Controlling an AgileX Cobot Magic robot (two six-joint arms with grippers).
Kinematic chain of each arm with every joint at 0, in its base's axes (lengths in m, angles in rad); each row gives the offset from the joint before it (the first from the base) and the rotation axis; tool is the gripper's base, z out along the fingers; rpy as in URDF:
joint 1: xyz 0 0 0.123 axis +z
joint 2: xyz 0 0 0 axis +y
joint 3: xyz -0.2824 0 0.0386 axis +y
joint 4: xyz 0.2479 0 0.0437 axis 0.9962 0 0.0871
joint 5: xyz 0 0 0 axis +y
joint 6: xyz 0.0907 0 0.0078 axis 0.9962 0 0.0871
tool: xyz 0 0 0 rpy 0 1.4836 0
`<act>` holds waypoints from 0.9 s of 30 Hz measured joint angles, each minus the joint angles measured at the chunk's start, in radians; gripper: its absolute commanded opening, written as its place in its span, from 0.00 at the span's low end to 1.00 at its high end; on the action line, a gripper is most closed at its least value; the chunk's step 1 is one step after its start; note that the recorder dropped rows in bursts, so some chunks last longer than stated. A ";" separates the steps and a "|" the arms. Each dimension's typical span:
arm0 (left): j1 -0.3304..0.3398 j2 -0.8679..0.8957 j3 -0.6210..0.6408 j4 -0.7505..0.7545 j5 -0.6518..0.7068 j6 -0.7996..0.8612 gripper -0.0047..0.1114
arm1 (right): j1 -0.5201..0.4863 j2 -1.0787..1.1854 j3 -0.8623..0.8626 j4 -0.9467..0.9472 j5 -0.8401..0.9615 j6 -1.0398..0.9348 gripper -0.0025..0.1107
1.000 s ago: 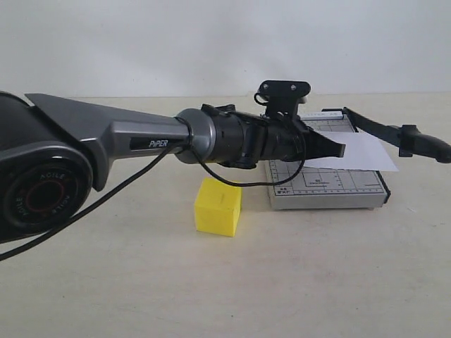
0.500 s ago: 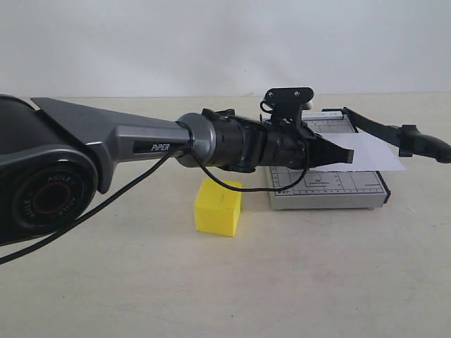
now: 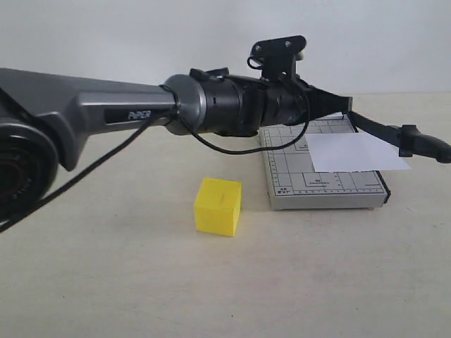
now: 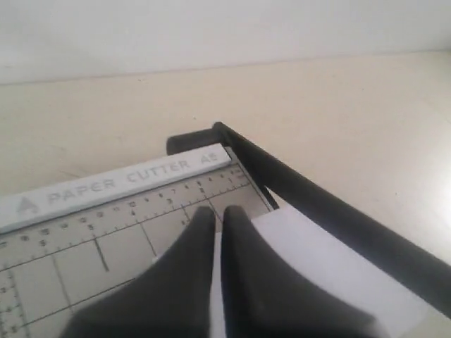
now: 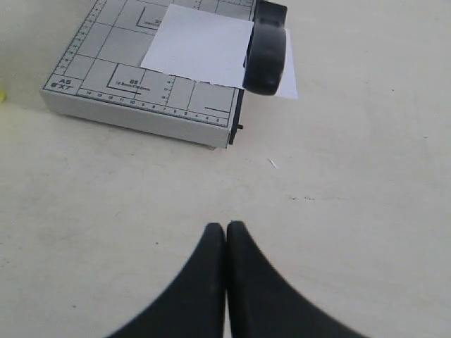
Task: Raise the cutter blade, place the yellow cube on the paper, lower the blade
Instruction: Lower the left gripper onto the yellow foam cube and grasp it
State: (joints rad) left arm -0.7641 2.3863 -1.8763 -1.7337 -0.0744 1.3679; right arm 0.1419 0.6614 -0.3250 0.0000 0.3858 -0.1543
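The yellow cube [image 3: 218, 205] sits on the table, left of the grey gridded board [image 3: 289, 172]. The white paper [image 3: 356, 151] lies on the board, its right edge overhanging. The black cutter blade [image 3: 380, 128] runs along the board's right side down to its thick handle [image 3: 426, 144]; how far it is lifted I cannot tell. My left gripper [image 3: 345, 104] hovers shut and empty above the board's far part. In the left wrist view its tips [image 4: 218, 211] sit above the paper [image 4: 317, 260], beside the blade [image 4: 317, 204]. My right gripper [image 5: 225, 227] is shut over bare table, short of the board [image 5: 106, 77], paper [image 5: 201, 46] and handle [image 5: 266, 56].
The left arm's long grey and black body [image 3: 141, 113] stretches across the scene above the cube. A white strip reading PAPER CUTTER [image 4: 113, 186] lines the board's far end. A pale wall [image 3: 211, 42] stands behind the table.
The left gripper has risen from just above the paper to well over the board. The paper now lies a little further right. The cube and blade have not moved.
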 measured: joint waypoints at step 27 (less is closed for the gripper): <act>-0.101 -0.577 0.902 0.521 -0.330 -0.502 0.75 | 0.000 0.000 0.000 0.010 -0.009 0.000 0.02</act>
State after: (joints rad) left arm -0.8655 1.8096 -0.9745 -1.2131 -0.4042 0.8663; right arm 0.1419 0.6614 -0.3250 0.0096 0.3763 -0.1543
